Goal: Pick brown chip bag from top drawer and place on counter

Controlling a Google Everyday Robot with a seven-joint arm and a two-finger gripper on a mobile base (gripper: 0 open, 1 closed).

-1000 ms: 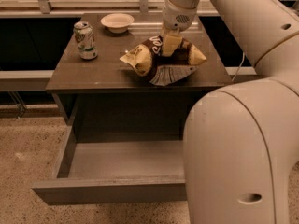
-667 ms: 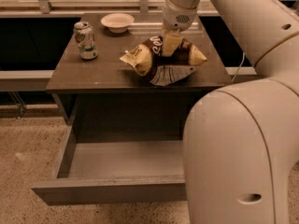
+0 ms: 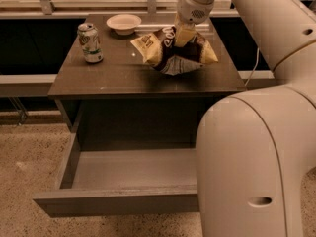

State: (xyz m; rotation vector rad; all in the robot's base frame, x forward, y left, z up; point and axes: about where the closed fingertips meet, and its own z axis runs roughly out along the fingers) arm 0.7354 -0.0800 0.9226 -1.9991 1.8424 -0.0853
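The brown chip bag [image 3: 170, 53] hangs crumpled over the right half of the counter [image 3: 113, 75], its pale yellow ends spread to both sides and its silvery underside showing. A shadow lies on the counter beneath it. My gripper [image 3: 182, 34] comes down from above and is shut on the top middle of the bag. The top drawer [image 3: 118, 201] is pulled fully out below the counter, and its grey inner floor [image 3: 133, 168] shows nothing on it. My arm's large pale body hides the drawer's right end.
A green and white soda can [image 3: 90, 42] stands upright at the counter's left side. A white bowl [image 3: 123, 22] sits at the counter's back middle. The pale speckled floor [image 3: 24, 157] lies to the left of the open drawer.
The gripper and the chip bag have moved upward and a little toward the back of the counter. The can, bowl and drawer have not moved.
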